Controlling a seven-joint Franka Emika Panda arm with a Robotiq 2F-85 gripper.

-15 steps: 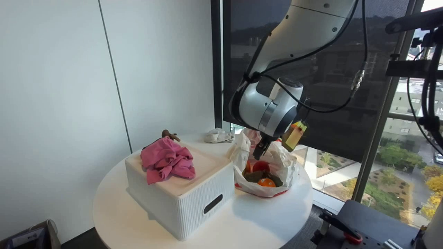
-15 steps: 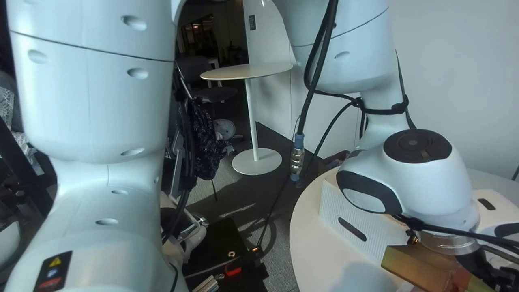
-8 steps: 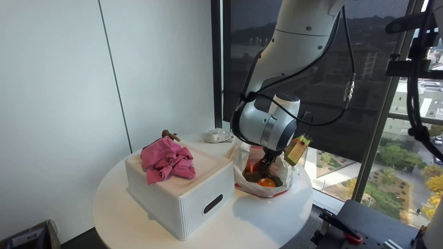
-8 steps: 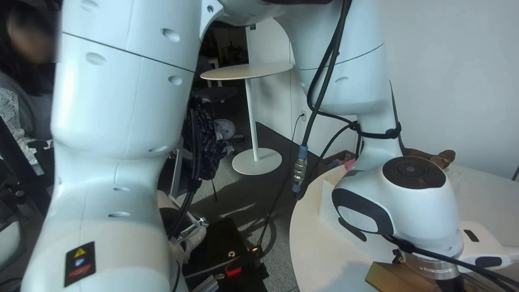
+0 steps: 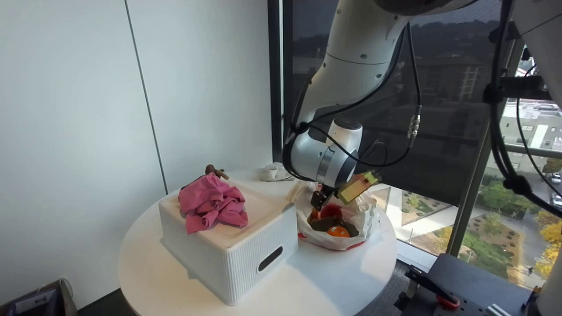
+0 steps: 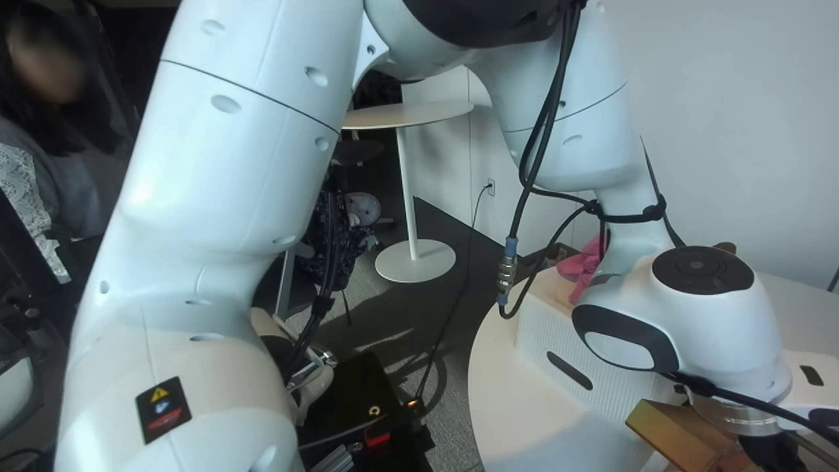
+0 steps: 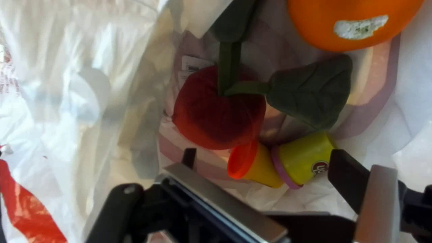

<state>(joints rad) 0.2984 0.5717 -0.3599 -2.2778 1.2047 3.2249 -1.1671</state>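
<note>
End effector [image 7: 266, 165]: jaws spread wide, nothing gripped. Aimed at a slant down into the mouth of a white plastic bag [image 5: 322, 241]; poised above the contents, contact not apparent.

Beware of snagging the bag. Likely cause: loose, thin folds close around the fingers [image 7: 376, 206]. Possible result: dragging or tipping of the bag on the tabletop [image 5: 342, 272]. Guard against rolling of the orange-yellow tub [image 7: 266, 172] and the bright yellow tub [image 7: 305, 158], both inside the bag, below the end effector. Likely cause: uneven fingertip contact on curved walls. Allow for pinching more than one thing. Likely cause: tight crowding with the red toy fruit [image 7: 216, 118] and its green leaves [image 7: 310, 94], just beyond the tubs as viewed from the fingers. Watch the yellow block [image 5: 355, 188] beside the wrist [image 5: 327, 164]; could rub the bag rim at a lower height.

Orange-yellow tub: set between the fingertips in the wrist view; short and round-walled, with an orange-red end turned toward the red toy fruit. Bright yellow tub: just beside the first, nearer to one fingertip and slightly covered by it in that view; purple rim facing the first tub, dark round label with pale letters, only partly legible. Both apparently tilted or lying on the side; exact pose not determinable. Probably light, thus easily displaced. Farthest from the fingers: an orange ball [image 7: 357, 23] with a white patch.
</note>
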